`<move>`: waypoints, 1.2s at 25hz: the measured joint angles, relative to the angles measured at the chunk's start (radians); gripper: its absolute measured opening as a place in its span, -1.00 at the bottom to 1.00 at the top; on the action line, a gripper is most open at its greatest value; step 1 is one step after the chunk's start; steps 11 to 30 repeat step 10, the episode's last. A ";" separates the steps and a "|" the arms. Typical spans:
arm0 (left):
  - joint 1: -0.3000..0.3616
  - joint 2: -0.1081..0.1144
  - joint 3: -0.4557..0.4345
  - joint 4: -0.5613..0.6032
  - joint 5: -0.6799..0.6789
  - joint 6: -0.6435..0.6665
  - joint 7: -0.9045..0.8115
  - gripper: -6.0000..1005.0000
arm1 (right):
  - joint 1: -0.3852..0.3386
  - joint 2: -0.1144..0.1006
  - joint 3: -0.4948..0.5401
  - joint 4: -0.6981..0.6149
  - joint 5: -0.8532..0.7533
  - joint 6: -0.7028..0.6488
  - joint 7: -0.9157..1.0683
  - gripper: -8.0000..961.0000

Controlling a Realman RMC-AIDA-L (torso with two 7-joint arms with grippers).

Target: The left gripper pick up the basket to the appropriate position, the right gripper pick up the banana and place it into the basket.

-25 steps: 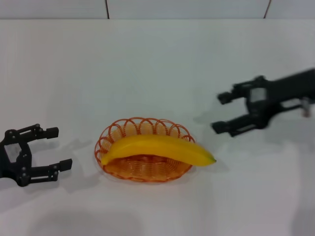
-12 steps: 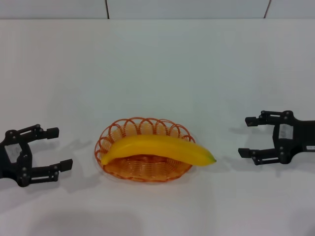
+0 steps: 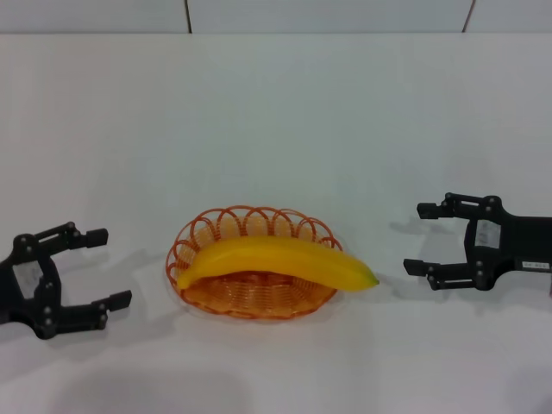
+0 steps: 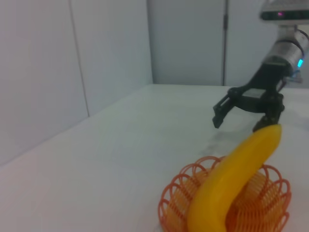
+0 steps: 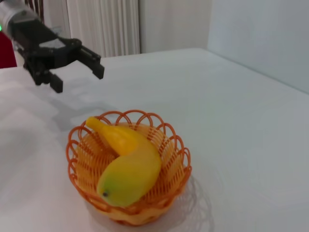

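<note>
The orange wire basket (image 3: 226,226) stands on the white table at front centre. The yellow banana (image 3: 272,260) lies across it, its greenish tip sticking out over the rim on the right. My left gripper (image 3: 114,266) is open and empty to the left of the basket, apart from it. My right gripper (image 3: 417,238) is open and empty to the right, just off the banana's tip. The left wrist view shows the banana (image 4: 231,179), the basket (image 4: 175,200) and the right gripper (image 4: 239,113). The right wrist view shows the banana (image 5: 126,166), the basket (image 5: 179,169) and the left gripper (image 5: 77,68).
The white table (image 3: 276,121) stretches back to a pale wall. Nothing else stands on it.
My right gripper came down from higher and farther back to table level, then moved slightly left toward the banana's tip. My left gripper dropped a little lower in the view. Banana and basket stayed put.
</note>
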 joint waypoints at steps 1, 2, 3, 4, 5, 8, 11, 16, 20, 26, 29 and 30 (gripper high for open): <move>0.005 -0.004 0.000 -0.001 0.001 -0.003 0.020 0.72 | -0.001 0.000 0.000 0.003 0.004 0.000 -0.005 0.79; 0.007 -0.005 0.000 -0.009 0.002 -0.008 0.036 0.72 | -0.002 0.001 0.001 0.008 0.011 -0.001 -0.011 0.79; 0.007 -0.004 0.000 -0.020 0.004 -0.013 0.052 0.72 | -0.002 0.001 0.001 0.014 0.015 -0.001 -0.018 0.79; 0.006 -0.001 0.000 -0.041 0.005 -0.018 0.071 0.72 | -0.002 0.001 0.001 0.022 0.021 -0.001 -0.027 0.79; 0.005 0.003 0.000 -0.058 0.005 -0.022 0.087 0.72 | -0.001 0.001 0.001 0.031 0.026 -0.001 -0.038 0.79; -0.002 0.013 -0.012 -0.105 0.000 -0.039 0.137 0.72 | 0.000 0.001 0.002 0.052 0.046 0.000 -0.070 0.79; -0.005 0.012 -0.016 -0.114 0.001 -0.050 0.145 0.72 | -0.001 0.001 0.003 0.056 0.054 0.000 -0.078 0.79; -0.005 0.012 -0.016 -0.114 0.001 -0.050 0.145 0.72 | -0.001 0.001 0.003 0.056 0.054 0.000 -0.078 0.79; -0.005 0.012 -0.016 -0.114 0.001 -0.050 0.145 0.72 | -0.001 0.001 0.003 0.056 0.054 0.000 -0.078 0.79; -0.005 0.012 -0.016 -0.114 0.001 -0.050 0.145 0.72 | -0.001 0.001 0.003 0.056 0.054 0.000 -0.078 0.79; -0.005 0.012 -0.016 -0.114 0.001 -0.050 0.145 0.72 | -0.001 0.001 0.003 0.056 0.054 0.000 -0.078 0.79; -0.005 0.012 -0.016 -0.114 0.001 -0.050 0.145 0.72 | -0.001 0.001 0.003 0.056 0.054 0.000 -0.078 0.79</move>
